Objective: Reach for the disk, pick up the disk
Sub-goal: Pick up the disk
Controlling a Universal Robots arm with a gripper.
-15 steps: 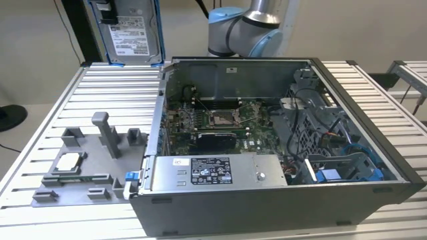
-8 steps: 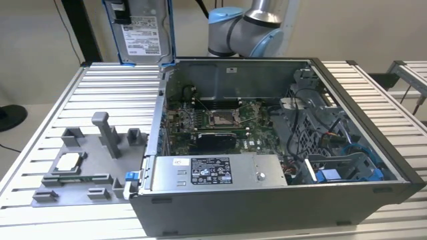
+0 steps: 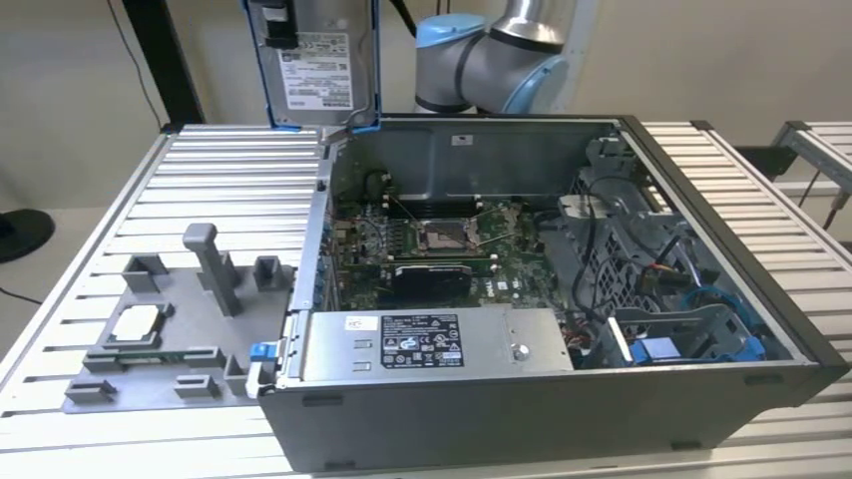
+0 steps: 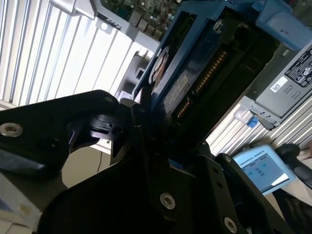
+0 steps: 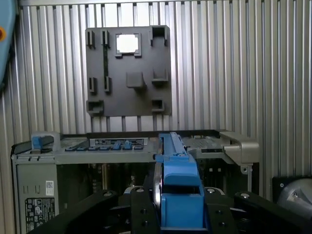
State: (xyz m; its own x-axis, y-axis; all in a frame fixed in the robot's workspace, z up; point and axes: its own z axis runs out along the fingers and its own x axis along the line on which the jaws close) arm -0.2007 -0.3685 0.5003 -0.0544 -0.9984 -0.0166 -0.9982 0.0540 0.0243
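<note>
The disk [image 3: 319,65], a silver-grey drive with a white label and a bright blue frame, hangs upright in the air above the far corner of the open computer case on the exterior view's left. In the first wrist view the disk's blue carrier [image 5: 178,178] sits edge-on between the black fingers [image 5: 141,209], and my gripper [image 5: 178,207] is shut on it. The second wrist view shows the disk [image 4: 195,78] from its connector side, rising out of my gripper [image 4: 156,141]. The grey and blue arm [image 3: 493,50] stands behind the case.
The open computer case [image 3: 799,329] holds a motherboard [image 3: 440,239], cables and a long grey labelled box [image 3: 426,341] along its front. A grey fixture plate [image 3: 147,329] with a small square chip [image 3: 138,322] lies on the ribbed metal table [image 3: 226,180]. A lit tablet screen [image 4: 261,168] is nearby.
</note>
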